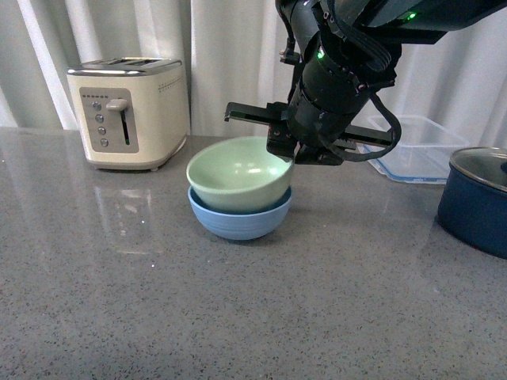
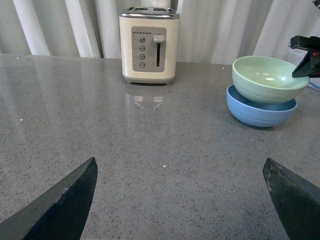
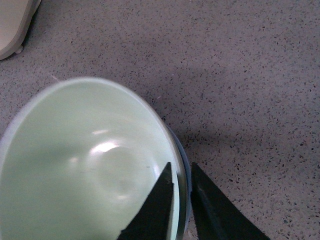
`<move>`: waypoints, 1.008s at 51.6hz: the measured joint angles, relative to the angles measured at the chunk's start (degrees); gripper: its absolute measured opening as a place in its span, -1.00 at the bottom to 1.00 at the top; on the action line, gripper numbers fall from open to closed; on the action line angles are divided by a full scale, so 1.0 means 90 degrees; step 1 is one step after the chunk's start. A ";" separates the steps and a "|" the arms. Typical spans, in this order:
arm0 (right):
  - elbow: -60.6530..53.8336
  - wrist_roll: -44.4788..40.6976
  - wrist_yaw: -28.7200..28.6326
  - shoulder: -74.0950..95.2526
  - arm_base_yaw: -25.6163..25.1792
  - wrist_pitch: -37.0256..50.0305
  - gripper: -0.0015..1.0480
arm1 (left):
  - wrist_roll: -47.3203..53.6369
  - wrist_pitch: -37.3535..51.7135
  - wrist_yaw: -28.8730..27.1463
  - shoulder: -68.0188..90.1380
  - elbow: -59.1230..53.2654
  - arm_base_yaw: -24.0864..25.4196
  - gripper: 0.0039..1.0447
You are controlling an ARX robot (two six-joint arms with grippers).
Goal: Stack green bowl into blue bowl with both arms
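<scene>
The pale green bowl (image 1: 238, 174) rests tilted inside the light blue bowl (image 1: 238, 222) at the middle of the grey counter. My right gripper (image 1: 287, 156) is shut on the green bowl's right rim, one finger inside and one outside. In the right wrist view the green bowl (image 3: 85, 165) fills the lower left of the frame, pinched at my right gripper (image 3: 181, 172), with a sliver of the blue bowl (image 3: 186, 172) showing beside the rim. From the left wrist view both the green bowl (image 2: 267, 77) and the blue bowl (image 2: 260, 111) sit far off, and my left gripper (image 2: 180, 170) hangs open over bare counter.
A cream toaster (image 1: 131, 111) stands at the back left. A clear plastic container (image 1: 420, 150) sits behind the right arm. A dark navy pot with a glass lid (image 1: 479, 198) is at the right edge. White curtains hang behind the counter.
</scene>
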 joint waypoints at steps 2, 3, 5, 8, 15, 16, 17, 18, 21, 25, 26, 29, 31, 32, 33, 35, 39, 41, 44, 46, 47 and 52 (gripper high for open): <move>-0.0041 0.0010 -0.0044 -0.0017 -0.0002 0.0024 -0.60 | 0.0000 0.0000 0.0000 0.0000 0.0000 0.0000 0.88; -0.0066 0.0015 -0.0080 -0.0046 -0.0005 0.0032 -0.50 | 0.0000 0.0000 0.0000 0.0000 0.0000 0.0000 0.88; -0.0114 0.0027 -0.0177 -0.0107 -0.0012 0.0073 -0.37 | 0.0000 0.0000 0.0000 0.0000 0.0000 0.0000 0.88; -0.0257 0.0100 -0.0279 -0.0318 -0.0049 0.0245 -0.13 | 0.0000 0.0000 0.0000 0.0000 0.0000 0.0000 0.88; -0.1158 0.0151 -0.0741 -0.1256 -0.0138 0.1270 0.28 | 0.0000 0.0000 0.0000 0.0000 0.0000 0.0000 0.88; -0.1418 0.0148 -0.0814 -0.1494 -0.0158 0.1557 0.34 | 0.0000 0.0000 0.0000 0.0000 0.0000 0.0000 0.88; -0.1698 0.0131 -0.0886 -0.1741 -0.0189 0.1860 0.41 | 0.0000 0.0000 0.0000 0.0000 0.0000 0.0000 0.88; -0.1853 0.0121 -0.0940 -0.1877 -0.0206 0.2018 0.44 | 0.0000 0.0000 0.0000 0.0000 0.0000 0.0000 0.88; -0.2722 0.0199 -0.1387 -0.2642 -0.0357 0.2900 0.61 | 0.0000 0.0000 0.0000 0.0000 0.0000 0.0000 0.88; -0.4065 -0.0352 -0.0474 -0.3687 -0.0476 0.4454 0.52 | 0.0000 0.0000 -0.0017 0.0000 0.0000 0.0000 0.88; -0.4408 -0.0631 -0.0066 -0.3937 -0.0517 0.4857 0.45 | 0.0000 0.0000 -0.0012 0.0000 0.0000 0.0000 0.88; -0.5180 -0.1246 0.0624 -0.4464 -0.0651 0.5632 0.28 | 0.0000 0.0000 -0.0002 0.0000 0.0000 0.0000 0.88; -0.5591 -0.1647 0.0733 -0.4699 -0.0750 0.5943 0.18 | 0.0000 0.0000 -0.0002 0.0000 0.0000 0.0000 0.88; -0.5846 -0.1826 0.0733 -0.4828 -0.0831 0.6091 0.11 | 0.0000 0.0000 -0.0002 0.0000 0.0000 0.0000 0.88; -0.5965 -0.1902 0.0731 -0.4884 -0.0869 0.6149 0.08 | 0.0002 0.0000 -0.0002 0.0000 0.0000 0.0000 0.88; -0.6419 -0.2110 0.0682 -0.5044 -0.1008 0.6312 -0.06 | 0.0002 0.0000 -0.0002 0.0000 0.0000 0.0000 0.88; -0.7274 -0.2433 0.0432 -0.5251 -0.1224 0.6496 -0.36 | 0.0000 0.0000 0.0002 0.0000 0.0000 0.0000 0.88; -0.7645 -0.2518 0.0279 -0.5421 -0.1319 0.6586 -0.53 | 0.0002 0.0000 0.0000 0.0000 0.0000 0.0000 0.88; -0.8000 -0.2582 0.0143 -0.5710 -0.1440 0.6686 -0.74 | 0.0000 0.0000 0.0000 0.0000 0.0000 0.0000 0.88; -0.8153 -0.2603 0.0092 -0.5867 -0.1503 0.6732 -0.84 | 0.0000 0.0000 -0.0002 0.0000 0.0000 0.0000 0.88; -0.8245 -0.2611 0.0068 -0.5969 -0.1545 0.6759 -0.90 | 0.0000 0.0000 -0.0005 0.0000 0.0000 0.0000 0.88; -0.8585 -0.2654 -0.0090 -0.6307 -0.1698 0.6815 -0.98 | 0.0000 0.0000 -0.0002 0.0000 0.0000 0.0000 0.88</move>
